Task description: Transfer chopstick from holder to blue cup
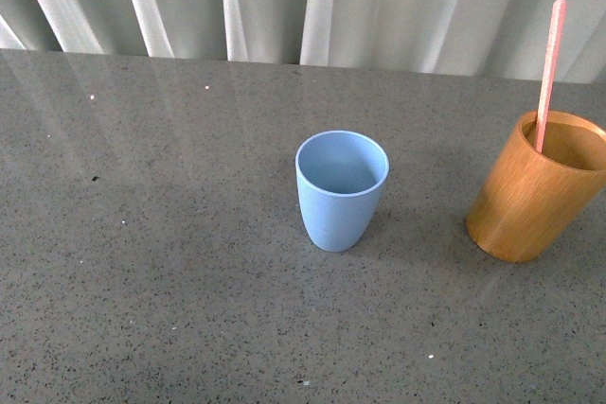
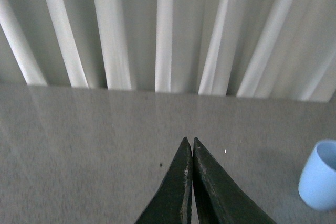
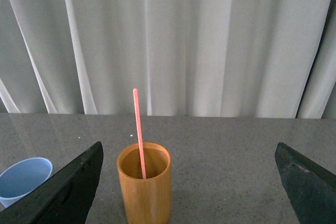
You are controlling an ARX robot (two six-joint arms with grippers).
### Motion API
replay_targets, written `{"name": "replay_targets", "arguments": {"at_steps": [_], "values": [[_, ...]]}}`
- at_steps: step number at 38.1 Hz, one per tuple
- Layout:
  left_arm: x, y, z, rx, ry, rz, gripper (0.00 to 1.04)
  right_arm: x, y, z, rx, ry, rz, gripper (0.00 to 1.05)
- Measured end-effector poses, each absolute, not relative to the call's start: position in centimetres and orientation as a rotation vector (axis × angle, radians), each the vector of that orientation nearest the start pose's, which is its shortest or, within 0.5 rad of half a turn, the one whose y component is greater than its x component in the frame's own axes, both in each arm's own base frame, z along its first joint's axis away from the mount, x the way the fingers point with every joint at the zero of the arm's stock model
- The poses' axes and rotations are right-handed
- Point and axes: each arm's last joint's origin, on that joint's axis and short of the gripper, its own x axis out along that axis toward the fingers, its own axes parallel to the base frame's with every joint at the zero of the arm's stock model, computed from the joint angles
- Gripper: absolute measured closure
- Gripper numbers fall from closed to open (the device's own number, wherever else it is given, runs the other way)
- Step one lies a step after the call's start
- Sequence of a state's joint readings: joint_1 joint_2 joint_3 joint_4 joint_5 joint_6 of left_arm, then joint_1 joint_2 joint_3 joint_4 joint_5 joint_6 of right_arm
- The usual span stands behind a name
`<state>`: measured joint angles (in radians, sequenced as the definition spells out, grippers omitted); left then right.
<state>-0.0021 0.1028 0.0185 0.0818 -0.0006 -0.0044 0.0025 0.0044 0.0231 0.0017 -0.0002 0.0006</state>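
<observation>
Blue cup: stood upright on the grey table.
Holder: set to the right of the blue cup, apart from it.
Chopstick: kept in the holder, beyond the blue cup's right side.
Left gripper: jaws pressed together, tips touching.
Right gripper: jaws spread wide.

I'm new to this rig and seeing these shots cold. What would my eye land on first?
First, the pink chopstick standing in the orange-brown holder, on the robot's right, poking above its rim. Next, the empty blue cup near the middle of the grey table, apart from the holder. The right gripper gapes open towards the holder; the left gripper is shut.
</observation>
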Motion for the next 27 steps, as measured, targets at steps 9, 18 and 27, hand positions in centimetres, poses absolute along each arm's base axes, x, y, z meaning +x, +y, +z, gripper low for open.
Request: {"name": "replay_targets", "arguments": {"at_steps": [9,18,27], "values": [[9.68,-0.02,16.96,-0.004,-0.016,-0.002,1.01,9.65,0.03,17.12,0.001,-0.02,0.003,0.1],[9.68,-0.02,16.96,-0.004,-0.015,-0.002,0.82,9.65,0.02,17.12,0.001,-0.02,0.003,0.1],[9.68,-0.02,16.96,-0.004,-0.015,-0.002,0.36,9.65,0.02,17.12,0.001,-0.02,0.003,0.1]]}}
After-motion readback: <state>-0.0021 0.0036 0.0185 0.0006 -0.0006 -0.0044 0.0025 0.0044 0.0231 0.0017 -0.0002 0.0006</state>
